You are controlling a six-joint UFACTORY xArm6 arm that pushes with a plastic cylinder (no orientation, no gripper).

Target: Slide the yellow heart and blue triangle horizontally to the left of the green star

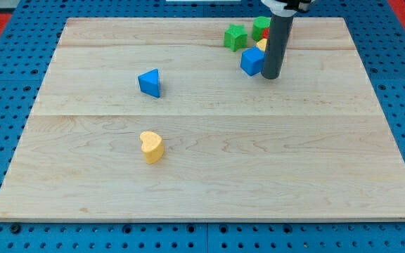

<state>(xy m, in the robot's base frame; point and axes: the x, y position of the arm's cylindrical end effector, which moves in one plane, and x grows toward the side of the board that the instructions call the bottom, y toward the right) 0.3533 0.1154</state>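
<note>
The yellow heart (151,146) lies left of the board's middle, toward the view's bottom. The blue triangle (150,82) lies above it, at the upper left of the middle. The green star (235,36) sits near the view's top, right of centre. My tip (271,75) rests on the board just right of a blue cube (252,61), touching or nearly touching it. It is far to the right of the heart and the triangle, and below and right of the star.
A second green block (260,27) stands right of the star. A yellow block (261,45) and a red block (266,34) are mostly hidden behind the rod. The wooden board (209,176) lies on a blue pegboard.
</note>
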